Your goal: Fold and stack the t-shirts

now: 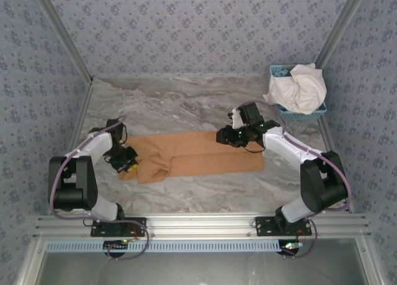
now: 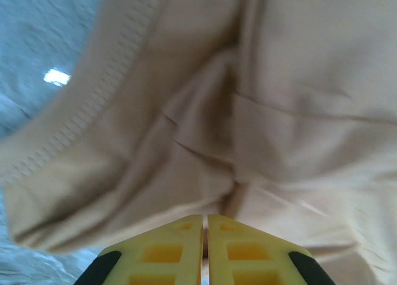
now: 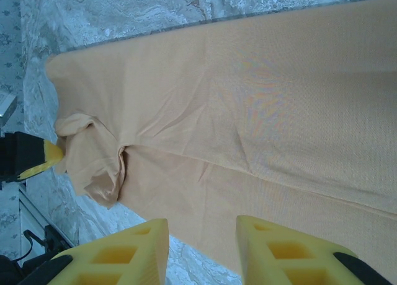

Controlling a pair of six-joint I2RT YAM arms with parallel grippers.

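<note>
The tan shirt (image 1: 205, 155) lies across the middle of the counter (image 1: 186, 99), already doubled lengthwise into a long band. The step in hand looks like tidying its left end before the cross fold. The white shirt (image 1: 301, 87) sits heaped in the blue basket (image 1: 308, 114) at the upper right of the overhead view, not yet folded. The left pincer (image 1: 128, 164) is at the band's left end with its jaws nearly together; I cannot tell whether a thin bit of cloth is caught between them. The right pincer (image 1: 222, 136) hovers over the band's upper edge, right of centre, with its jaws partly apart and nothing between them. The next move probably calls for flattening the crumpled flap (image 3: 90, 158), then both pincers taking one end and carrying it over the other without dragging the lower layer. The left wrist view alone shows the stitched hem (image 2: 80, 118) and the creases close up. The right wrist view shows the long fold line and the flap at the left of its frame. The overhead view places the basket and both arms.
</note>
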